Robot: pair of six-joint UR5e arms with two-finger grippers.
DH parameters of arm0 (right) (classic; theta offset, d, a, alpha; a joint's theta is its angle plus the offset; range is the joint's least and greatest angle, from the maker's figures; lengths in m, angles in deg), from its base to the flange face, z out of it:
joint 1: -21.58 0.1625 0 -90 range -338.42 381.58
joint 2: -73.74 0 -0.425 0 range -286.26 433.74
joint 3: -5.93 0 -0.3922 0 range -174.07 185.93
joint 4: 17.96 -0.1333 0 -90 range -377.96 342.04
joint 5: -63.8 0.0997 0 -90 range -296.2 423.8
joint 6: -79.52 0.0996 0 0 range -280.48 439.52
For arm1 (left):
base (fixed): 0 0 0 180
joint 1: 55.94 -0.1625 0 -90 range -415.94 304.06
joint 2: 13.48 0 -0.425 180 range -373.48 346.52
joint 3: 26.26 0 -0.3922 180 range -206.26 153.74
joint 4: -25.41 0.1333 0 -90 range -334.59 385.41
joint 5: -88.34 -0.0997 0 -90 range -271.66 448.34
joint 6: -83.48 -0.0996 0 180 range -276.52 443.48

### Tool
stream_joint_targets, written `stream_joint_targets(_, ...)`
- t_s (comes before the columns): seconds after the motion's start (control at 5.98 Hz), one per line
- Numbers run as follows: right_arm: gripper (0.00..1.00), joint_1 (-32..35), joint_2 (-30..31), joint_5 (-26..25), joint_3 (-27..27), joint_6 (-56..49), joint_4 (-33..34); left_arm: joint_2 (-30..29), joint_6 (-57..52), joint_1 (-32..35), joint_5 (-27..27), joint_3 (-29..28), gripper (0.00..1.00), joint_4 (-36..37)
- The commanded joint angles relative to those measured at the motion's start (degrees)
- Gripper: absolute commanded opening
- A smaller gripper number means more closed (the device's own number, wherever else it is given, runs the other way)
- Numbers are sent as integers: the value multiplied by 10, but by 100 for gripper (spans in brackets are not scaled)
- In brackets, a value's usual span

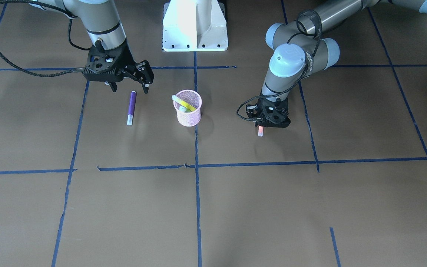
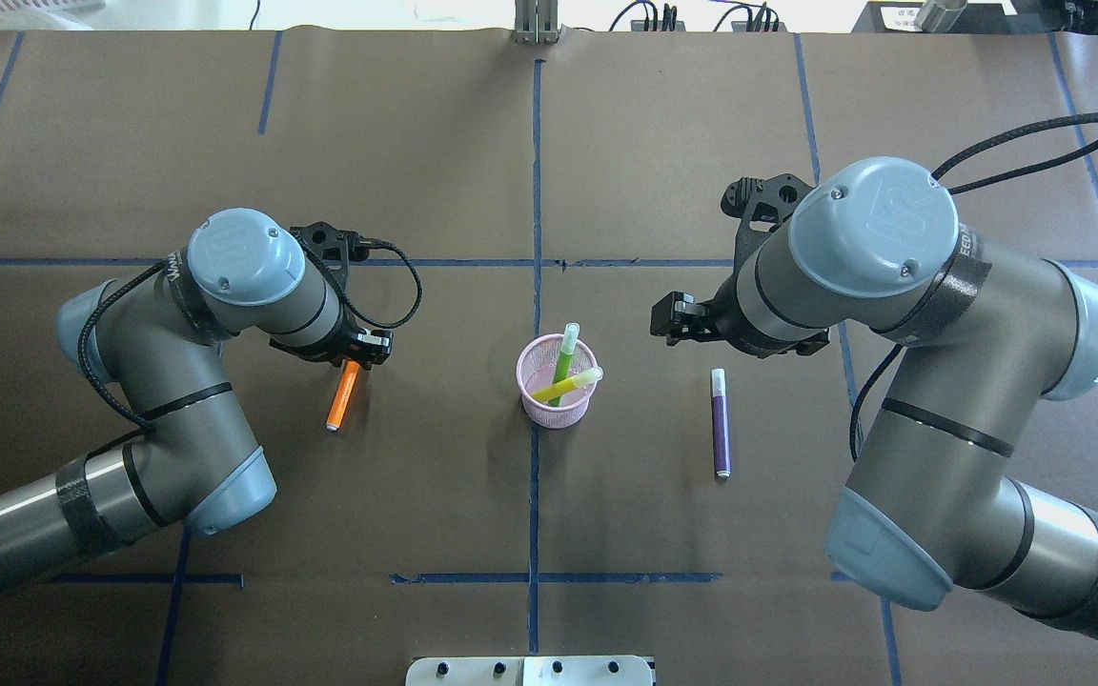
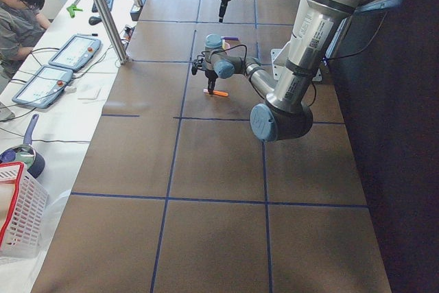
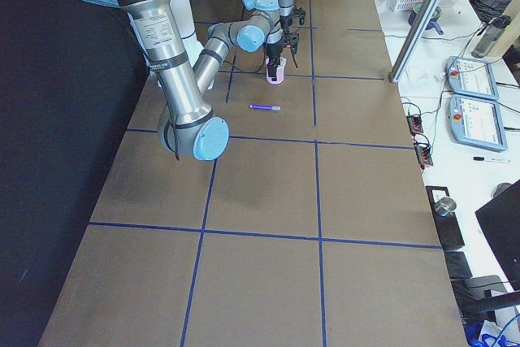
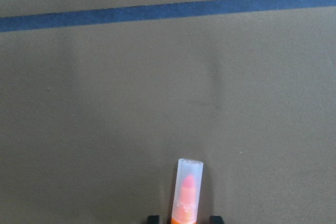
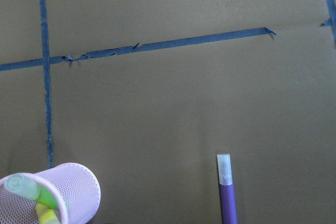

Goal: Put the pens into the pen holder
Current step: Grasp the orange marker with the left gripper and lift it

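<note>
Now my left gripper (image 5: 184, 218) straddles the orange pen (image 5: 187, 192), jaws apart, while my right gripper (image 1: 130, 88) hangs spread near the purple pen (image 1: 132, 106).

Bright, even light, soft shadows (glare on white base (image 1: 195, 26)).

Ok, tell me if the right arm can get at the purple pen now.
Probably yes: the right hand hangs open by the purple pen, which lies alone, clear of the cup.
</note>
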Motion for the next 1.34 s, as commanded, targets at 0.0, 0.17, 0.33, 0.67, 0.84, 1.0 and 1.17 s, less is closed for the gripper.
stream_joint_targets(0.0, 100, 0, 0, 0, 1, 0, 0, 0, 0, 0, 0, -2, 44, 0)
stream_joint_targets(0.17, 100, 0, 0, 0, 0, 0, 0, 0, 0, 0, 0, -3, 44, 0)
stream_joint_targets(0.33, 100, 0, 0, 0, 1, 0, 0, 0, 0, -1, 0, -6, 44, -1)
stream_joint_targets(0.67, 100, 0, 0, 0, 1, 0, 0, 0, 0, 0, 1, -5, 21, -1)
stream_joint_targets(0.84, 100, 0, 0, 0, 1, 0, 0, 0, 0, 0, 1, -4, 0, -2)
stream_joint_targets(1.0, 100, 0, 0, 0, 1, 0, 0, 0, 0, 0, 1, 2, 0, 0)
stream_joint_targets(1.17, 100, 0, 0, 0, 1, 0, 0, -3, 7, 1, 0, 20, 0, 4)
